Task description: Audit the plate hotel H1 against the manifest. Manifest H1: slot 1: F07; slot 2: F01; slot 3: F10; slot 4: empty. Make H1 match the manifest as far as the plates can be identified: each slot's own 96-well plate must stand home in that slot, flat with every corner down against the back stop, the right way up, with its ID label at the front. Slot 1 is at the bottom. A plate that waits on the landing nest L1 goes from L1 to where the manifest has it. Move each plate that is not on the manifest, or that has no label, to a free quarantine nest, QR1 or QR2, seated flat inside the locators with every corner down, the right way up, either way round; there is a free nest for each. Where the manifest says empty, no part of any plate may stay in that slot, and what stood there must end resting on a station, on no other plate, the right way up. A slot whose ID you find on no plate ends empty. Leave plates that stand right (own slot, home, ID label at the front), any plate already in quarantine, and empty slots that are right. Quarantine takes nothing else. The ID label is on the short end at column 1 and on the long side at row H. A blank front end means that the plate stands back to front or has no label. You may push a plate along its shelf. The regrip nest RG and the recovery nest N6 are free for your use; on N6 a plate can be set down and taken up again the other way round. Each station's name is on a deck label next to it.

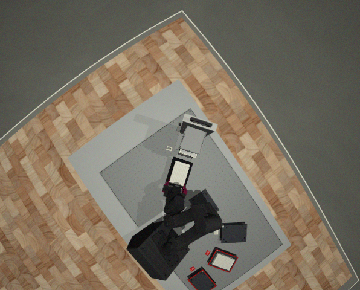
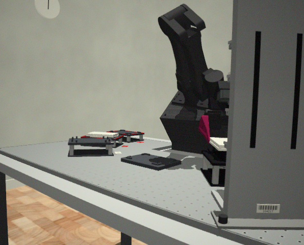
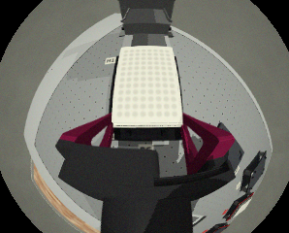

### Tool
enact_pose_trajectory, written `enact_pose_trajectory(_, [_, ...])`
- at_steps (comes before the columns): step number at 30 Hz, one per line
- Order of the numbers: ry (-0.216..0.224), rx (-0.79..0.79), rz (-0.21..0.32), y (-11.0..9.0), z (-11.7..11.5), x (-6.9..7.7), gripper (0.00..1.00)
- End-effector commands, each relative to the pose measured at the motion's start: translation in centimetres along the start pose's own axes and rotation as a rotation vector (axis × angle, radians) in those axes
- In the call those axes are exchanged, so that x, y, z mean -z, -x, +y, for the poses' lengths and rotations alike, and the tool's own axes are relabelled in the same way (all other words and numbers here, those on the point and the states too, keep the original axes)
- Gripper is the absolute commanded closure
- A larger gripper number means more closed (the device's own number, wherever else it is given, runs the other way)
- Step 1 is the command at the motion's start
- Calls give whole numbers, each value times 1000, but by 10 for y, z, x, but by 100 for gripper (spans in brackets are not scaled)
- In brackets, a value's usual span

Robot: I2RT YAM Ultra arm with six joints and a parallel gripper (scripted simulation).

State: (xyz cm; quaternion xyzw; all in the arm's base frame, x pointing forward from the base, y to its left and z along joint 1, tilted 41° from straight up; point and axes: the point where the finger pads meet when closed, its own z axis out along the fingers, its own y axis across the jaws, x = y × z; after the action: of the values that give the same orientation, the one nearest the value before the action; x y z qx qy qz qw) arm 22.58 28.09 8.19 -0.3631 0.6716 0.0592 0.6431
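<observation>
My gripper (image 1: pixel 176 184) (image 3: pixel 146 116) is shut on the near end of a white 96-well plate (image 1: pixel 179 172) (image 2: pixel 217 143) (image 3: pixel 146 84), with a magenta finger on each long side. The plate is level, wells up, at or just above a raised black nest (image 1: pixel 183 160) (image 2: pixel 216 158); any small gap is unclear. No ID label can be read on it. Hotel H1 (image 1: pixel 194 138) (image 2: pixel 276 105) (image 3: pixel 146 18) stands beyond the nest. A pale plate edge (image 1: pixel 187 153) shows at its front; its slots and labels cannot be read.
A low black nest (image 1: pixel 209 199) (image 2: pixel 141 160) lies beside the arm. A raised nest (image 1: pixel 233 233) (image 2: pixel 90 141) bears no plate. One red-rimmed nest holds a white plate (image 1: pixel 223 261) (image 2: pixel 103 135); the other red-rimmed nest (image 1: pixel 202 281) (image 2: pixel 125 132) holds none.
</observation>
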Motion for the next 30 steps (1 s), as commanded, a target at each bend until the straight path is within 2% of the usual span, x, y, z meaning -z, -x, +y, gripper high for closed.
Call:
enact_pose_trajectory(1, [7, -9, -21, 5, 1, 0, 14])
enact_pose_trajectory(30, [7, -9, -21, -4, 1, -9, 14])
